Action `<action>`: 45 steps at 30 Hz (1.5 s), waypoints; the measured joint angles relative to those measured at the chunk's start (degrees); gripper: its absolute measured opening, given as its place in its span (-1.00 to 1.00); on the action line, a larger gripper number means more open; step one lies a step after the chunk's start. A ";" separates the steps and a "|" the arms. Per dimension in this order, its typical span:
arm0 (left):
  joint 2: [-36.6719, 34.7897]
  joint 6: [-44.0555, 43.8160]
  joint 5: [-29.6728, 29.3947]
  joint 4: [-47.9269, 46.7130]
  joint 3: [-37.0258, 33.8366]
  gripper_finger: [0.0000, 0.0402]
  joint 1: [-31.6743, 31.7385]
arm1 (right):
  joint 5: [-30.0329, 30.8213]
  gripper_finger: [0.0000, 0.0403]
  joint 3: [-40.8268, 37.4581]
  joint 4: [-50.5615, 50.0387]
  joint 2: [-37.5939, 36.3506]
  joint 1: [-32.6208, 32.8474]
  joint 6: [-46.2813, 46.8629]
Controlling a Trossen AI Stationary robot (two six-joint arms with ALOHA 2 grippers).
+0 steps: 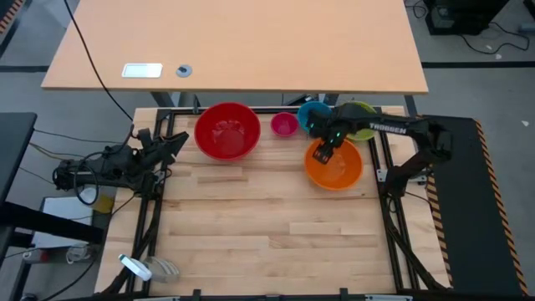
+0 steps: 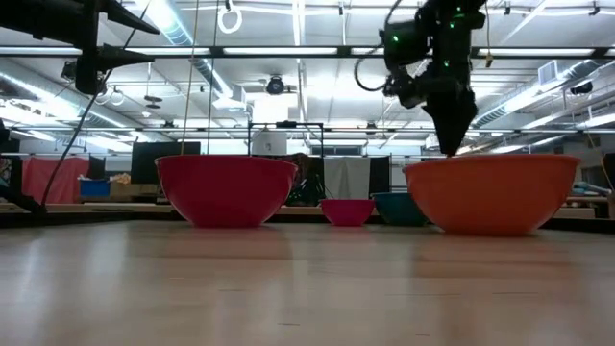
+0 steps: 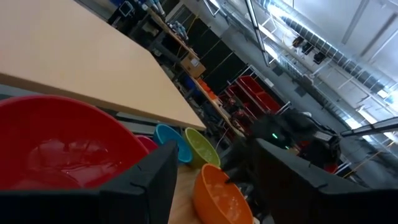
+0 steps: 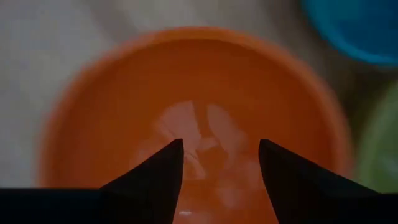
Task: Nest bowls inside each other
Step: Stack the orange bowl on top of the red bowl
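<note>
Five bowls stand on their bases along the far part of the wooden table: a red bowl (image 1: 227,131), a small pink bowl (image 1: 284,124), a blue bowl (image 1: 313,115), a yellow-green bowl (image 1: 361,119) and, nearer, an orange bowl (image 1: 334,165). My right gripper (image 1: 322,153) points down over the orange bowl's (image 4: 186,106) left part. It is open (image 4: 221,155), with nothing between its fingers, and its tips hang about level with the rim (image 2: 452,144). My left gripper (image 1: 171,144) waits open at the table's left edge, facing the red bowl (image 3: 56,149).
A light-wood desk (image 1: 234,50) stands beyond the table's far edge. Dark frame rails (image 1: 386,209) run along the table's left and right sides. The near half of the wooden table (image 1: 267,242) holds no bowls.
</note>
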 joint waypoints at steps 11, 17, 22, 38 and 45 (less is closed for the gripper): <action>0.00 -0.39 0.02 -0.03 0.00 0.05 0.00 | -3.08 -0.01 -0.46 4.17 -0.59 -13.15 -20.29; 0.00 -0.33 0.02 -0.05 0.00 0.05 0.00 | -5.74 -0.01 -0.48 4.49 0.16 -15.47 -26.86; 0.09 -0.33 0.02 -0.05 0.00 0.05 0.00 | -5.33 -0.01 -0.51 4.60 3.87 -15.39 -30.30; 0.85 -0.77 0.02 -0.03 0.00 0.05 -0.02 | -2.94 -0.47 -0.55 2.81 11.81 -14.94 -32.96; 1.94 -1.33 5.09 0.03 -0.02 0.05 -0.03 | -6.83 -0.88 -0.40 1.00 12.30 -13.56 -30.15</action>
